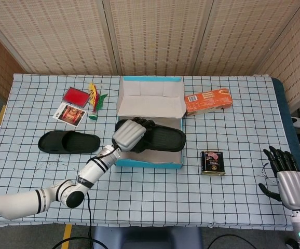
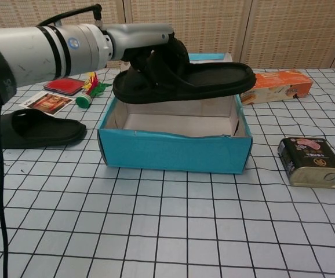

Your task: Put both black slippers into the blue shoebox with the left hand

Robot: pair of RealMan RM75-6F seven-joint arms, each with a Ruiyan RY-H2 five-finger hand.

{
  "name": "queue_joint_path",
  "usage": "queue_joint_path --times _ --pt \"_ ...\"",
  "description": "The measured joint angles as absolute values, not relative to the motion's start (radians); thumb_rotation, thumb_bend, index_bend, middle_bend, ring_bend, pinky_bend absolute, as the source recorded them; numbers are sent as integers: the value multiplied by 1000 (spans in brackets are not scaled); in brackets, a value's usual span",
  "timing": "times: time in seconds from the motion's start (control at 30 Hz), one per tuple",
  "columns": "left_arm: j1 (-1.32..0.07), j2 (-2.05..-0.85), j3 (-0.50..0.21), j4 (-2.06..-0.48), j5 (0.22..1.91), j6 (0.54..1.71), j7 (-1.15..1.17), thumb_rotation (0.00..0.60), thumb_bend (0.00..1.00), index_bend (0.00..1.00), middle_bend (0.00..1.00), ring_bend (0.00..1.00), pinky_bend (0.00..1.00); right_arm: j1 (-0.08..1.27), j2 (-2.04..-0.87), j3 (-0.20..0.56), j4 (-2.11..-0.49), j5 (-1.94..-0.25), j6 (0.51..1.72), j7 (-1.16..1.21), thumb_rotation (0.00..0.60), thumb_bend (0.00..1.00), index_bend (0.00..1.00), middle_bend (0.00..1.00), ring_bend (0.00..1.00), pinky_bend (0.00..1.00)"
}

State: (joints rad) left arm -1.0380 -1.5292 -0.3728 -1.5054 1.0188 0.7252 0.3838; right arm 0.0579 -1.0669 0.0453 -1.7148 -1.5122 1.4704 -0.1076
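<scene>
The right robot hand (image 1: 287, 179) is raised above the checkered tabletop's (image 1: 155, 192) near edge, fingers apart, holding nothing. The left robot hand (image 1: 130, 134) is gripping one black rubber slipper (image 2: 196, 81) above the open blue cardboard shoebox (image 2: 173, 152); the other black slipper (image 1: 68, 141) is lying on the tabletop to the left.

The checked bench (image 1: 233, 98) is occupied by a blue shoebox (image 2: 173, 152), one black slipper (image 1: 68, 142), a tin (image 1: 212, 162), an orange carton (image 1: 207, 100), cards (image 1: 69, 114) and a shuttlecock (image 1: 95, 101).

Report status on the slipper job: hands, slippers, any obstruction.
Left hand holds one black slipper above the blue shoebox. Second slipper on table. Right hand open, idle. Nothing blocking.
</scene>
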Motion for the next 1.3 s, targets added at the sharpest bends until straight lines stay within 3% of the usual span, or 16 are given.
queue_joint_path --times 0.5,0.73,1.3 --pt "-1171 -1622 -341 -1254 818 591 303 600 545 486 518 540 555 59 -1053 49 -1707 -1501 1468 -75 600 116 0 0 0 0" --pt "-1187 -1657 -305 -1195 808 588 299 600 545 493 523 546 558 61 -1052 46 -1708 -1504 1462 -75 600 116 0 0 0 0" --pt "-1213 -1861 -258 -847 868 533 209 600 545 504 538 557 567 68 -1047 40 -1708 -1501 1442 -69 600 116 0 0 0 0"
